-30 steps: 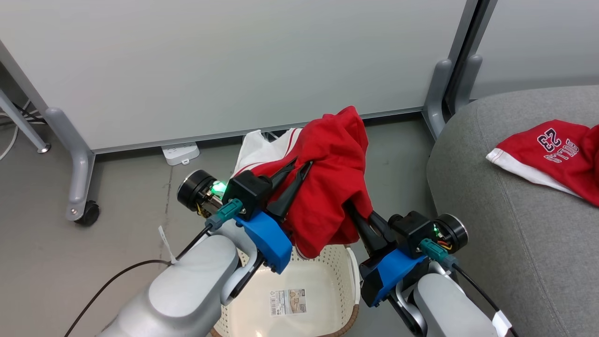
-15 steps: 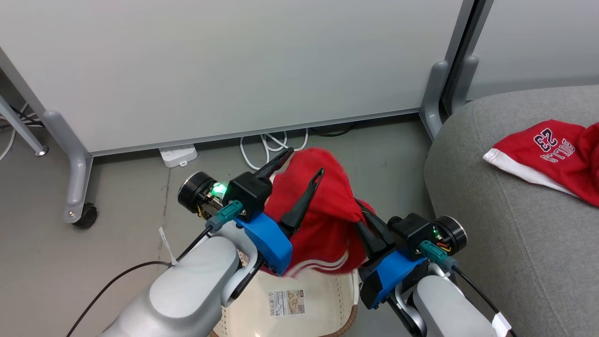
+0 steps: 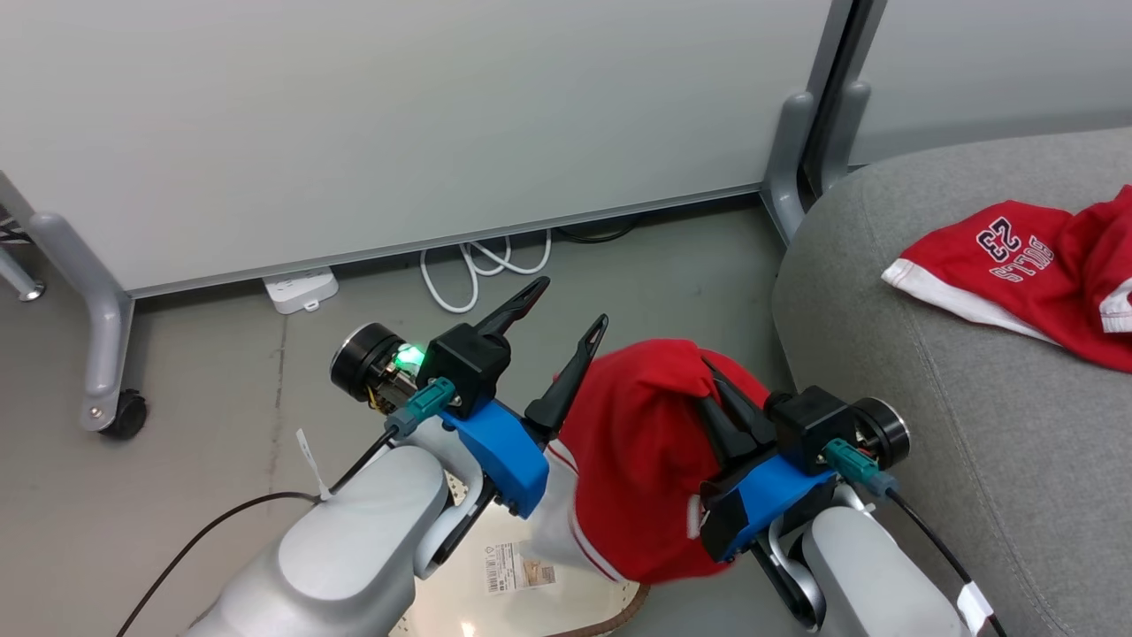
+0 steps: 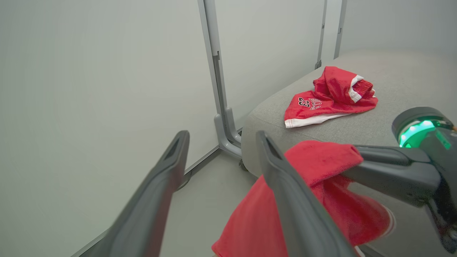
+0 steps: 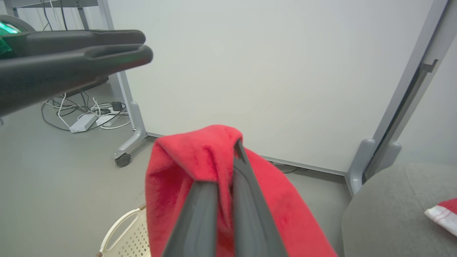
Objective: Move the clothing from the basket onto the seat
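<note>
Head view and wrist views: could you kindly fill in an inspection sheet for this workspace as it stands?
Surface: grey floor, with the grey seat at the right.
Job's things: one red garment hangs from the right pincer, over the basket; the "BULLS 23" garment lies on the seat.
Clutter: white power strip on the floor by the partition.
Pincers: left pincer open and empty; right pincer shut on the red garment.
Cables: white cable looped at the partition's foot; black cable trailing from the left arm.
Surroundings: pale partition on a castered foot.
</note>
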You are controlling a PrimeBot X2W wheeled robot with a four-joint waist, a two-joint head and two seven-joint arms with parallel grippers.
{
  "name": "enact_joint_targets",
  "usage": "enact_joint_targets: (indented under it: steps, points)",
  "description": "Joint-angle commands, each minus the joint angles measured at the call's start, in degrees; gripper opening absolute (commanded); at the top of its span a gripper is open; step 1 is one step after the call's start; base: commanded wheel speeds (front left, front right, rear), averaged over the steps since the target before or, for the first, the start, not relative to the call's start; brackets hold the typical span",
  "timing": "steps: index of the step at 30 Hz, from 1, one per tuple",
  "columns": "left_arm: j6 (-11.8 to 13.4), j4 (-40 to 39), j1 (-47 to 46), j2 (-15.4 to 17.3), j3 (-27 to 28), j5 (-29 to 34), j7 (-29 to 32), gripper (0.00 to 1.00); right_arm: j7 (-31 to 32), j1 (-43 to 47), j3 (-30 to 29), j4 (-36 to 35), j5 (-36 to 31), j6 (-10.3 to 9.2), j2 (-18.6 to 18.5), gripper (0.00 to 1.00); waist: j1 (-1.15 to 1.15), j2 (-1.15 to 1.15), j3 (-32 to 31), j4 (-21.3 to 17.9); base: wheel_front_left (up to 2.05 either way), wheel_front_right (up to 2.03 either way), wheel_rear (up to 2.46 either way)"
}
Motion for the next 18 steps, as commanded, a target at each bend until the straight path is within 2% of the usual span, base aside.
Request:
enact_joint_targets:
  steps: [1,18]
  points:
    - [0.3,0.0,-0.1,0.4,0.1,-0.3,-0.2,1.0,0.0,-0.1,-0.4,-0.4,0.4,-0.06,-0.1,0.0,0.0,0.0,0.5,-0.9,0.0,0.0,0.0]
    - [0.1,-0.9,-2.3,0.8,-1.4,0.7,0.7,1.0,0.0,-1.0,-9.8,-5.3,-0.6,-0.05,0.1,0.0,0.0,0.0,5.3,-11.0,0.0,0.0,0.0]
